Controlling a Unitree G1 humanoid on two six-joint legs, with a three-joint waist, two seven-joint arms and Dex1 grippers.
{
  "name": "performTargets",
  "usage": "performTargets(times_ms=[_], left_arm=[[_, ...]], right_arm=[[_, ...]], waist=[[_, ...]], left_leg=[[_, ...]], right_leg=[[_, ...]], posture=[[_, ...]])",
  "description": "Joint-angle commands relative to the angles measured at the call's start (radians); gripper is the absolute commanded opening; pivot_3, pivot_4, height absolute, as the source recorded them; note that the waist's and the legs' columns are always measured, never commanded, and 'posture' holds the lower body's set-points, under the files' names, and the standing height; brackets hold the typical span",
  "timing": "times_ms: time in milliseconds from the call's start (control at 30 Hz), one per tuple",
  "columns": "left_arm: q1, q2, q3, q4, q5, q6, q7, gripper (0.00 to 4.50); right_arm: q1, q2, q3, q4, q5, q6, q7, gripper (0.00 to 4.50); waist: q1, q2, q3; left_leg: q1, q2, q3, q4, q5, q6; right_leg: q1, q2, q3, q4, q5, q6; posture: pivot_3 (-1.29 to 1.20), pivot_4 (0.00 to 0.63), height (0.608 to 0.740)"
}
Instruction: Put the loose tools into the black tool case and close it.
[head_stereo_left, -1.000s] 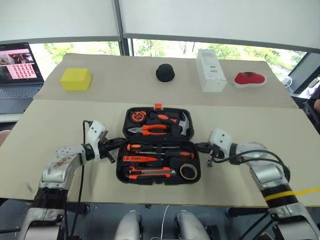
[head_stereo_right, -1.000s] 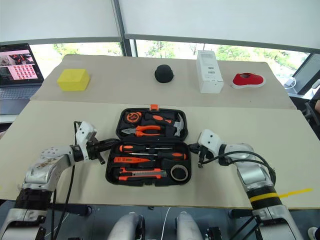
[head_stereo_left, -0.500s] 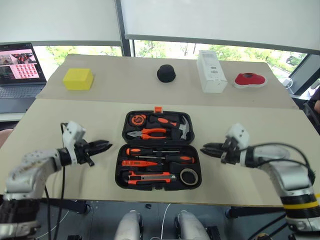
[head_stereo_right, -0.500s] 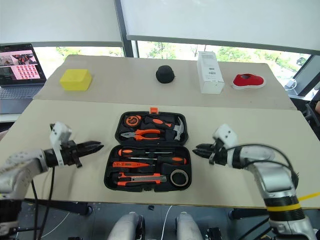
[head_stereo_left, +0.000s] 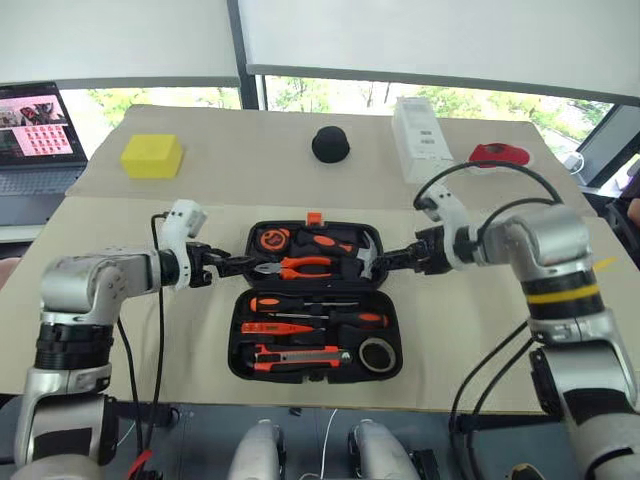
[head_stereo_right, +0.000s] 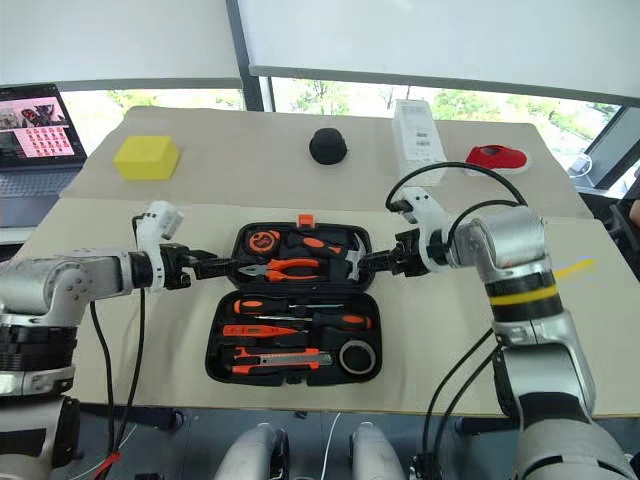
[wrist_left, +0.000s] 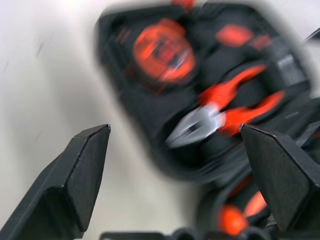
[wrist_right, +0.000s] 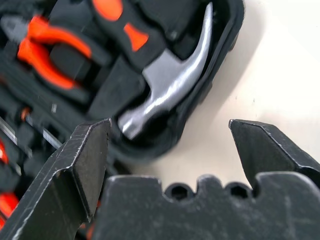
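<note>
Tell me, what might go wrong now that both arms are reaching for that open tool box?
The left end effector and right end effector flank the far half of the black tool case; uneven lifting could twist it. The tape roll or utility knife may sit proud and stop the halves from meeting. Folding the far half might tip out the hammer.

**Orange and black across the open case**

The tool case (head_stereo_left: 317, 352) is black with a small orange latch (head_stereo_left: 315, 216). Between the left gripper (head_stereo_left: 238, 264) and the right gripper (head_stereo_left: 384, 262), both with black fingers, lie pliers (head_stereo_left: 297, 265) with orange handles and a hammer (head_stereo_left: 366, 252) with a steel-grey head. Nearer the robot than the grippers, the two screwdrivers (head_stereo_left: 320, 303) are orange and black, the tester screwdriver (head_stereo_left: 278, 326) is all orange, the utility knife (head_stereo_left: 298, 352) is orange and black, and the tape roll (head_stereo_left: 376, 352) is dark. Far beyond the grippers sit a yellow block (head_stereo_left: 152, 156), a black dome (head_stereo_left: 330, 145), a white box (head_stereo_left: 421, 139) and a red shoe (head_stereo_left: 497, 153).
</note>
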Motion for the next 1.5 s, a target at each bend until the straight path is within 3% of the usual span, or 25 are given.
performTargets(times_ms=[33,233,367,433,533,700,833,900,1033,1200,1333,1500], left_arm=[[-0.047,-0.028,0.005,0.033,0.032,0.01,0.055,4.5],[-0.082,-0.068,-0.002,0.072,0.053,0.01,0.08,4.5],[-0.089,-0.076,-0.053,0.083,0.082,-0.017,0.068,4.5],[-0.092,-0.076,-0.073,0.098,0.091,-0.011,0.063,4.5],[-0.098,-0.082,-0.081,0.114,0.098,-0.009,0.066,3.7],[-0.099,-0.09,-0.072,0.123,0.104,0.013,0.084,1.85],[-0.084,-0.092,-0.049,0.111,0.091,0.026,0.085,0.43],[-0.073,-0.101,-0.02,0.101,0.08,0.022,0.088,0.02],[-0.029,-0.115,0.046,0.057,0.05,-0.042,0.064,0.02],[0.122,-0.145,0.119,-0.079,0.082,-0.496,-0.05,0.02],[0.273,-0.116,0.116,-0.095,0.157,-0.779,-0.129,0.02],[0.402,-0.127,0.125,-0.028,0.279,-1.209,-0.153,0.02]], right_arm=[[-0.03,0.016,-0.023,0.047,-0.016,0.014,-0.046,4.45],[-0.036,0.043,-0.015,0.069,-0.02,0.059,-0.098,4.45],[-0.033,0.055,-0.015,0.092,-0.043,0.081,-0.144,3.47],[-0.031,0.06,-0.014,0.1,-0.046,0.093,-0.158,2.74],[-0.026,0.07,-0.006,0.101,-0.048,0.104,-0.172,1.71],[-0.033,0.1,-0.022,0.126,-0.049,0.118,-0.195,0.05],[-0.037,0.13,-0.065,0.156,-0.051,0.102,-0.22,0.0],[-0.026,0.145,-0.101,0.135,-0.037,0.068,-0.222,0.0],[0.032,0.141,-0.127,0.003,0.006,-0.037,-0.168,0.0],[0.159,0.095,-0.139,-0.212,0.05,-0.152,-0.093,0.0],[0.349,-0.04,0.013,-0.394,-0.142,-0.577,-0.053,0.0],[0.546,-0.15,0.09,-0.403,-0.413,-1.192,-0.117,0.0]], waist=[[0.004,0.0,0.0],[0.001,0.0,0.0],[-0.001,0.0,0.0],[-0.001,0.0,0.0],[0.002,0.0,0.0],[0.002,0.0,0.0],[0.002,0.0,-0.001],[-0.001,0.0,-0.001],[-0.006,0.0,-0.001],[-0.007,0.0,0.0],[-0.005,0.0,0.0],[-0.005,0.0,0.0]], left_leg=[[-0.001,0.0,0.0,0.001,0.0,0.0],[-0.002,-0.002,0.0,0.001,0.0,0.0],[-0.002,-0.001,0.0,0.001,0.0,0.0],[-0.001,-0.001,0.0,0.001,0.0,0.0],[-0.001,-0.002,0.0,0.001,0.0,0.0],[0.0,-0.002,0.0,0.001,0.0,-0.001],[0.005,-0.002,0.0,0.001,0.001,-0.001],[0.007,-0.002,0.0,0.001,0.001,-0.002],[0.007,-0.002,0.0,0.001,0.002,-0.002],[0.003,-0.001,-0.003,0.0,0.003,-0.002],[-0.002,-0.001,-0.003,-0.001,0.002,-0.002],[0.0,-0.001,0.001,-0.001,0.002,-0.002]], right_leg=[[0.0,-0.001,-0.001,0.0,0.0,0.0],[-0.001,-0.002,-0.002,0.0,0.0,0.0],[-0.001,-0.002,-0.002,0.0,0.0,0.0],[0.0,-0.002,-0.002,0.0,0.0,0.0],[0.001,-0.002,-0.002,0.001,0.0,0.0],[0.002,-0.002,-0.002,0.001,0.0,0.0],[0.005,-0.002,-0.002,0.002,0.0,0.0],[0.007,-0.002,-0.002,0.002,0.0,0.0],[0.007,-0.001,-0.002,0.003,0.0,0.0],[0.002,-0.002,0.0,0.003,0.001,0.0],[-0.002,-0.002,0.0,0.0,0.001,0.0],[0.0,-0.002,0.0,-0.003,0.001,0.0]], posture=[[0.0,0.15,0.74],[0.0,0.15,0.74],[0.0,0.15,0.74],[0.0,0.15,0.74],[0.0,0.15,0.74],[0.0,0.15,0.74],[0.0,0.15,0.74],[0.0,0.15,0.74],[0.0,0.15,0.74],[0.0,0.15,0.74],[0.0,0.15,0.74],[0.0,0.15,0.74]])
